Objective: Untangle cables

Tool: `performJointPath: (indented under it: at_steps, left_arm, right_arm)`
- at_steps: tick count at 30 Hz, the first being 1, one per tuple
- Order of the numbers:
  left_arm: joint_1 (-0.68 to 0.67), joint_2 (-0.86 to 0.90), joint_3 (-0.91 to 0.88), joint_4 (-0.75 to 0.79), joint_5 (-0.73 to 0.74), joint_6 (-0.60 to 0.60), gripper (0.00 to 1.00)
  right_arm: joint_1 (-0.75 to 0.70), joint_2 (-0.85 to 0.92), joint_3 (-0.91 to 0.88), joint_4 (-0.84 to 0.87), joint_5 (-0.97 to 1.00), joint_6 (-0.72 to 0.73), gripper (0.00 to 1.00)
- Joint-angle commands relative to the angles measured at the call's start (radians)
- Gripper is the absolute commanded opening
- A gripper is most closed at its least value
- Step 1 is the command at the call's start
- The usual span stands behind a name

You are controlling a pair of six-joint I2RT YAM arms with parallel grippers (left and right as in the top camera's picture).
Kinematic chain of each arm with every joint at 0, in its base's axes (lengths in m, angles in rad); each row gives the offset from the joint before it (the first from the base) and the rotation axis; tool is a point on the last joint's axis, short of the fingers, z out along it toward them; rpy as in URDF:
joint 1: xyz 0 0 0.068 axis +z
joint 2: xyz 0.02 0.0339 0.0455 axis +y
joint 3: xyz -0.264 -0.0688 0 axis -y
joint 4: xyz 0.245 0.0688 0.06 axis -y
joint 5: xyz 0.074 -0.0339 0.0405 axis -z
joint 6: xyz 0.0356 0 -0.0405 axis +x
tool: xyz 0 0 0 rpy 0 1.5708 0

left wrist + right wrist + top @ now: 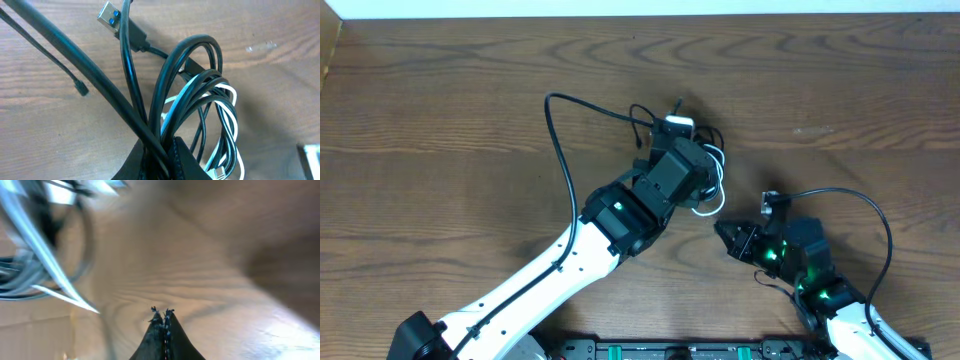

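Observation:
The cables (200, 95) are a bundle of black loops with one white strand (231, 120). A silver USB plug (109, 14) sticks out at the top and a small plug end (81, 90) lies on the wood. My left gripper (161, 155) is shut on several black strands of the bundle. From overhead the left gripper (695, 150) covers most of the bundle, with the white loop (715, 195) showing beside it and one black cable (560, 140) arcing off to the left. My right gripper (723, 230) sits just right of the bundle. It (162, 312) is shut and holds nothing.
The wooden table (440, 120) runs out on all sides of the bundle. Its far edge meets a white wall (620, 8). A thick black wire (875, 215) loops over the right arm. The right wrist view is blurred, with cable streaks (30, 255) at the upper left.

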Motion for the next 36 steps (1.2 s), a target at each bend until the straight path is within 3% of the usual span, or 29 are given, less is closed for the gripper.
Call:
performJointPath:
  at_steps: [1,7,11,15,23,30,36]
  left_arm:
    - [0.003,-0.011,-0.002,0.013,-0.050,-0.012,0.08]
    - [0.003,-0.012,-0.002,0.013,-0.042,-0.006,0.07]
    - [0.003,-0.012,-0.002,0.008,-0.039,-0.066,0.07]
    - [0.003,-0.012,-0.002,0.002,-0.039,-0.140,0.07]
    - [0.003,-0.011,-0.002,-0.016,-0.047,-0.200,0.07]
    - [0.003,-0.011,-0.002,-0.023,-0.181,-0.200,0.08]
    - [0.003,-0.011,-0.002,-0.034,-0.156,-0.201,0.07]
  right_arm:
    - [0.000,0.001,0.001,-0.051,0.086,0.000,0.01]
    - [0.000,0.000,0.001,-0.055,0.084,-0.003,0.04]
    - [0.000,0.000,0.001,0.113,-0.064,-0.071,0.24]
    - [0.001,0.000,0.001,0.200,-0.121,-0.059,0.36]
    - [0.001,0.000,0.001,0.196,-0.124,0.015,0.37]
    - [0.001,0.000,0.001,0.180,-0.227,0.014,0.40]
    - [0.000,0.000,0.001,0.180,-0.190,0.101,0.40]
